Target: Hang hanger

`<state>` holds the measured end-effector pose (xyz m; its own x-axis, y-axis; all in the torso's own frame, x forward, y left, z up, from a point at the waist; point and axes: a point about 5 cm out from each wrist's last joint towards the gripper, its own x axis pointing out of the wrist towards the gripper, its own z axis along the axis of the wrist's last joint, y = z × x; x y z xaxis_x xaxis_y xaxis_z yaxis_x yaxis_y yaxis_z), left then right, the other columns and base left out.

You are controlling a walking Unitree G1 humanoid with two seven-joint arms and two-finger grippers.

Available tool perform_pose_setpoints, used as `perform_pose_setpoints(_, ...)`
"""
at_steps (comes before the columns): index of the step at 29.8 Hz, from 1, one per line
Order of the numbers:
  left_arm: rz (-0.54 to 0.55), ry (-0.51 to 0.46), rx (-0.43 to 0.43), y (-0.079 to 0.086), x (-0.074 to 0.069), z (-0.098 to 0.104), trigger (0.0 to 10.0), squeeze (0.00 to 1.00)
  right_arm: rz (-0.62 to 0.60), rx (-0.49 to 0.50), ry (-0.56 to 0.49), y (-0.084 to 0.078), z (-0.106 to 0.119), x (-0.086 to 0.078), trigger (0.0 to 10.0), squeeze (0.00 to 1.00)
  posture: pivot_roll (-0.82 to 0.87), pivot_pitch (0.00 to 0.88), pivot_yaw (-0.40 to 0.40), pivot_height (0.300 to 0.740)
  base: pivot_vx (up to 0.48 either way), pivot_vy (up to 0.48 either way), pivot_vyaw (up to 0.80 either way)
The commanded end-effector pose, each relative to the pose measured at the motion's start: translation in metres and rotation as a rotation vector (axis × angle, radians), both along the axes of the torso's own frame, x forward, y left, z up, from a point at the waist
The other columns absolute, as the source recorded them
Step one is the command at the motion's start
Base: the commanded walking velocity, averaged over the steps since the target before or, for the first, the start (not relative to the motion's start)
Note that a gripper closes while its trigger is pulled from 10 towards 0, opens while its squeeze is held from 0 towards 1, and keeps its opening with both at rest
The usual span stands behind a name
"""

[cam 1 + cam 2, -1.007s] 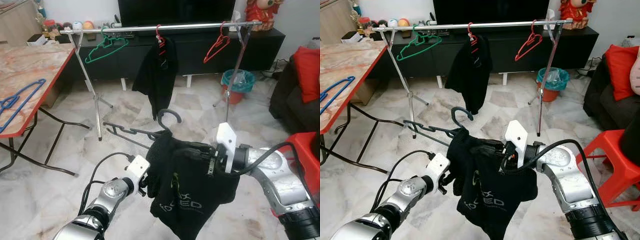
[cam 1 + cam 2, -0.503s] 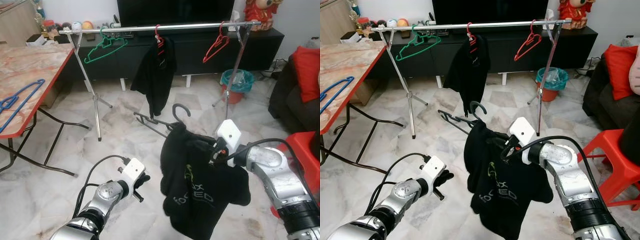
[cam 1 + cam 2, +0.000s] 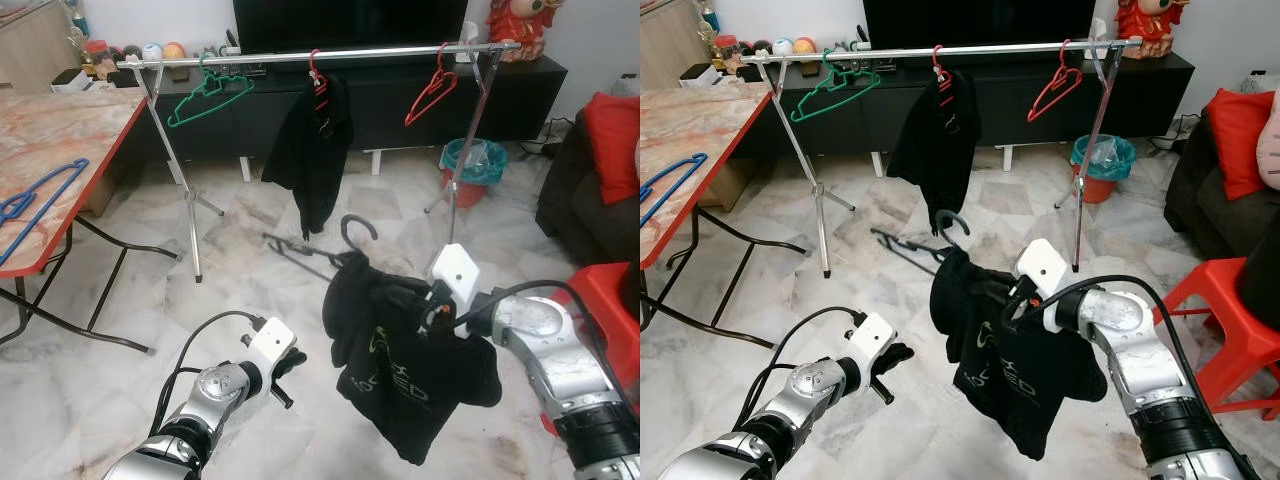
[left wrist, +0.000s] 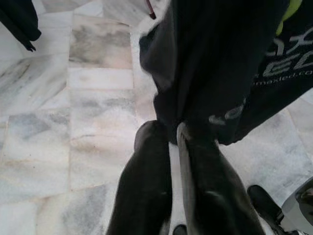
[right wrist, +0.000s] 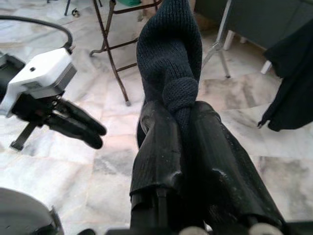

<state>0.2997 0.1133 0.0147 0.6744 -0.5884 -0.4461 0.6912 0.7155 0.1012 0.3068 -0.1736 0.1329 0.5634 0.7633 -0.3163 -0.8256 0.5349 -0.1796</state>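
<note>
The right gripper (image 5: 181, 117) holds its fingers clenched on the black shirt (image 3: 415, 365) draped over a dark hanger (image 3: 345, 240), raised above the floor in front of the clothes rack (image 3: 320, 55). The left gripper (image 4: 171, 142), low beside the shirt, has its fingers pressed together, grasping nothing.

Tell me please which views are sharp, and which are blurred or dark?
Eye views: evenly lit, sharp; the clothes rail and the black T-shirt read clearly. Left wrist view: the black fingers are close and soft; the floor is sharper. Right wrist view: bright, with the knit fabric in focus.
</note>
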Motion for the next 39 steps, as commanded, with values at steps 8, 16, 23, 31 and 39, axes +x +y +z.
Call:
perform_pose_setpoints(8,0.005,-0.031,0.016,-0.001,0.002,0.002,10.0,1.0,0.062,0.023,-0.048,0.008,0.014,-0.001,10.0,0.0,-0.05,0.007,0.045,0.74,0.0,0.0,0.0)
perform_pose_setpoints(16,0.004,-0.013,-0.019,-0.003,0.001,0.002,10.0,0.0,0.074,0.026,-0.044,0.011,0.014,-0.002,10.0,0.0,-0.05,0.007,0.045,0.74,0.0,0.0,0.0)
perform_pose_setpoints(23,-0.032,-0.001,-0.029,-0.004,0.0,0.002,10.0,0.0,0.079,0.035,-0.043,0.014,0.013,-0.002,10.0,0.0,-0.05,0.008,0.046,0.74,0.0,0.0,0.0)
perform_pose_setpoints(31,-0.017,-0.008,-0.026,-0.009,0.002,0.004,10.0,1.0,0.099,0.034,-0.04,0.016,0.014,-0.005,10.0,0.0,-0.05,0.008,0.046,0.74,0.0,0.0,0.0)
perform_pose_setpoints(39,0.041,-0.028,0.002,-0.006,0.005,0.004,10.0,0.0,0.109,0.034,-0.034,0.018,0.014,-0.007,10.0,0.0,-0.05,0.008,0.046,0.74,0.0,0.0,0.0)
